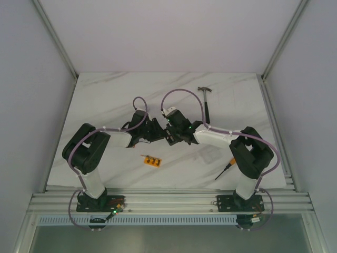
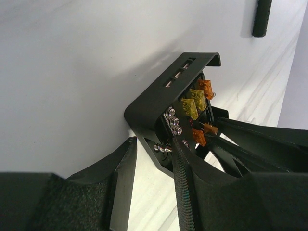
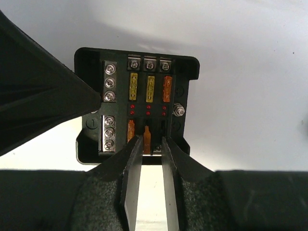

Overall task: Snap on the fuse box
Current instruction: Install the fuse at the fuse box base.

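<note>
Left claw (image 2: 154,145) grips the seemingly light, rigid fuse box (image 3: 120,110) by its edge; right claw (image 3: 151,142) stands narrowly parted.

The left pincer (image 2: 154,147) and right pincer (image 3: 150,144) crowd the small black square plastic fuse box (image 3: 144,103) at the middle of the white marble counter (image 1: 105,95). A black-handled hammer (image 1: 206,103) lies behind and a flat orange strip (image 1: 151,161) in front. The far left is free.

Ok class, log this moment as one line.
left gripper: holding fuse box | right gripper: open around orange fuse | hammer: on table
</note>
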